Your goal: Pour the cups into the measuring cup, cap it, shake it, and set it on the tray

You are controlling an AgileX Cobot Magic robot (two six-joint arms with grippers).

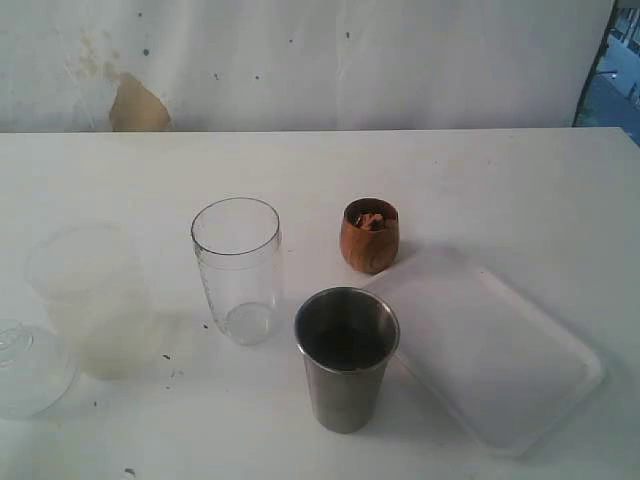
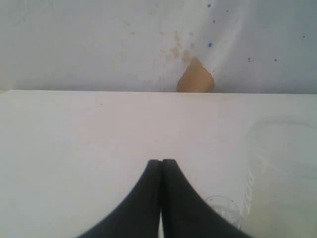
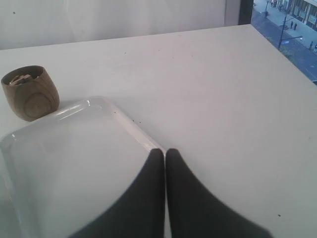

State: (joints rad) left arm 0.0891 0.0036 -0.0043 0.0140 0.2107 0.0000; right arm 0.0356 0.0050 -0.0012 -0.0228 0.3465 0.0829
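The clear measuring cup (image 1: 238, 268) stands upright and empty near the middle of the table. A steel tumbler (image 1: 346, 357) stands in front of it to the right. Behind that sits a brown wooden cup (image 1: 369, 234) (image 3: 30, 92) with bits inside. The white tray (image 1: 495, 358) (image 3: 74, 163) lies flat at the right. The clear domed cap (image 1: 25, 365) (image 2: 224, 208) rests at the left edge. Neither gripper shows in the exterior view. My left gripper (image 2: 161, 161) is shut and empty beside the cap. My right gripper (image 3: 165, 151) is shut and empty over the tray's rim.
A wide frosted plastic cup (image 1: 92, 298) (image 2: 285, 168) stands at the left between the cap and the measuring cup. A white backdrop with a brown patch (image 1: 137, 106) runs along the table's far edge. A window (image 1: 612, 70) lies at the far right.
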